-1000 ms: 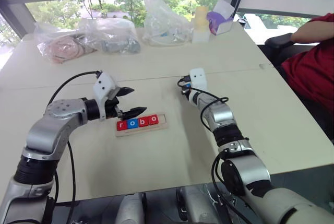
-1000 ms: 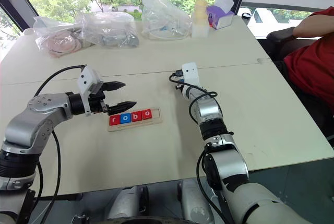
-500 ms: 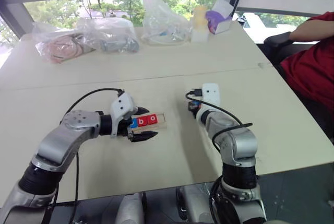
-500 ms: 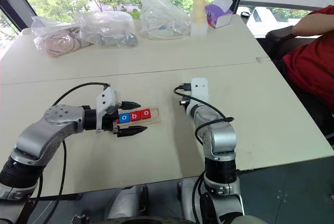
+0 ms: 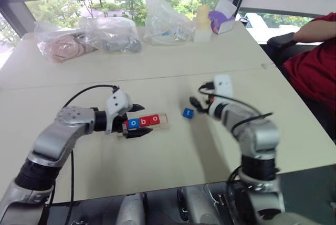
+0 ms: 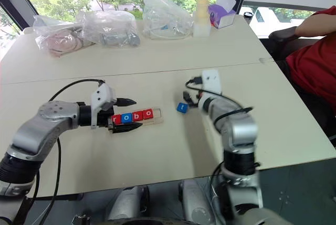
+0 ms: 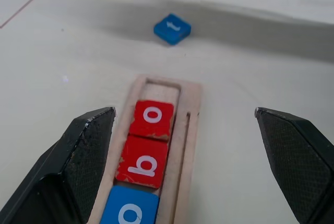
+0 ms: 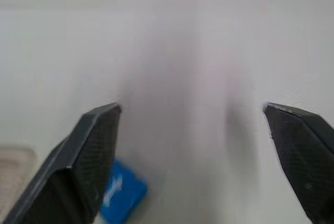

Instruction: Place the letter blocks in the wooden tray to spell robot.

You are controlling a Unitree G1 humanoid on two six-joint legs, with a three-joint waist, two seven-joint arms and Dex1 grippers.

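Note:
The wooden tray (image 6: 137,118) lies on the table with letter blocks r (image 6: 116,119), o (image 6: 126,118), b (image 6: 137,116) and o (image 6: 147,114) in a row. Its right end slot (image 7: 163,89) is bare. My left gripper (image 6: 129,114) is open, one finger on each side of the tray's left end, not touching the blocks. A blue t block (image 5: 188,113) lies tilted on the table just right of the tray. My right gripper (image 5: 202,102) hovers open a little right of that block, which also shows by one finger (image 8: 88,156) in the right wrist view.
Plastic bags (image 5: 107,33) with items, a pale bottle (image 5: 201,23) and a purple tissue box (image 5: 223,18) stand along the far table edge. A person in a red shirt (image 5: 310,62) sits at the right side. A seam (image 5: 157,75) crosses the tabletop.
My right gripper has opened and drawn back and up, uncovering the blue t block on the table. My left gripper came down from above-left to straddle the tray's left end.

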